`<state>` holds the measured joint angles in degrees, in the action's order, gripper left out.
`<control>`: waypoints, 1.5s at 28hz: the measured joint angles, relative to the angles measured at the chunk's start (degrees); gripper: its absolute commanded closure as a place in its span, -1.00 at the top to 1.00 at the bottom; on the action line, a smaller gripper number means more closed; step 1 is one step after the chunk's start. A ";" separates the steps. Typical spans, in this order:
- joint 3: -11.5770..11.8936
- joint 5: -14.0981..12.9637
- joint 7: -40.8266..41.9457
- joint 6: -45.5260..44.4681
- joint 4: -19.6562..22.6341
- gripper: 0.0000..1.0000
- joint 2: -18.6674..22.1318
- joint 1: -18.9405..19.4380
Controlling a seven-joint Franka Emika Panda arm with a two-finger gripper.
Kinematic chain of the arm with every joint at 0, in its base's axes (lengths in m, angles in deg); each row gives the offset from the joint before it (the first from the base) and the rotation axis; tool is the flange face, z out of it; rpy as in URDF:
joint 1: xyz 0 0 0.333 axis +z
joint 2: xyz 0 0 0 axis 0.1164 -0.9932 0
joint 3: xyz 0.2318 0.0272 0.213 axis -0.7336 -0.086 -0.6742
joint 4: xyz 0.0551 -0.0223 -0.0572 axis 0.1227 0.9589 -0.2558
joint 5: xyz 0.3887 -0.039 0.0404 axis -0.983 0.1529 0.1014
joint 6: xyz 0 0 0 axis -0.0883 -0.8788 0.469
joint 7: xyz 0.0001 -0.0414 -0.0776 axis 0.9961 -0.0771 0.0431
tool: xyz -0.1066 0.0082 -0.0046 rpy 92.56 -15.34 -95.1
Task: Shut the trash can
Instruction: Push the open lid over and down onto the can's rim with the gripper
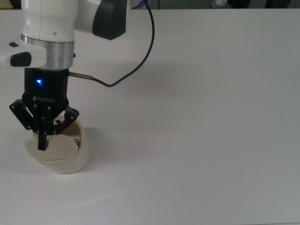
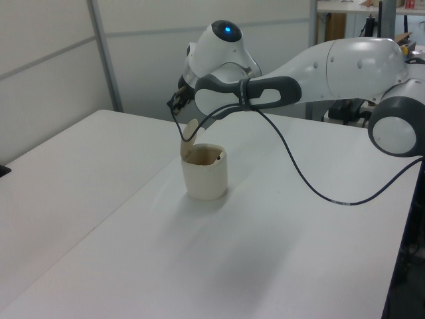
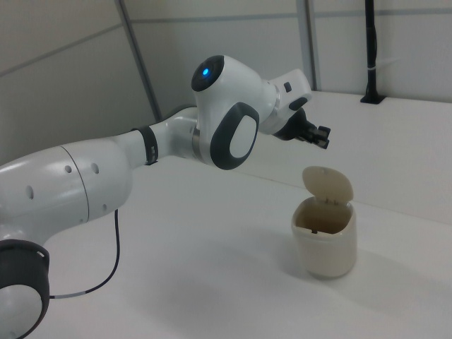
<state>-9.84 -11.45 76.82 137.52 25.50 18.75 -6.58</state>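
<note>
Gripper (image 1: 45, 136) above open trash can (image 2: 204, 173), white table (image 1: 211, 140)

In the top view the gripper (image 1: 43, 136) hides a small part of the trash can (image 1: 70, 161) lid

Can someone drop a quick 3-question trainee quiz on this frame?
1. True or false: the lid of the trash can is shut.
2. In the right view, where does the claw sit relative to the lid: A) above it, B) below it, C) inside the can?
3. What trails from the arm across the table in the top view?

Key:
1. False, it stands raised.
2. A.
3. A dark cable.
</note>
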 measured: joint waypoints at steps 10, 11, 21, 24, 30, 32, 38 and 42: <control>0.01 0.19 2.49 -0.44 1.79 -1.00 -0.24 0.00; 0.02 0.19 3.07 -0.86 2.20 -1.00 -0.26 -0.02; 0.29 0.19 8.10 -8.66 3.21 -1.00 0.02 -1.59; 0.31 0.19 9.58 -11.81 3.12 -1.00 0.81 -2.37; 0.32 0.19 12.78 -17.98 3.10 -1.00 2.45 -3.30; 0.32 0.19 13.91 -20.01 3.11 -1.00 2.73 -3.40; 0.31 0.19 15.69 -22.92 3.46 -1.00 2.81 -3.46; 0.30 0.19 16.06 -22.99 4.37 -1.00 2.76 -3.46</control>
<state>-9.54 -11.26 92.88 114.53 29.87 21.51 -10.04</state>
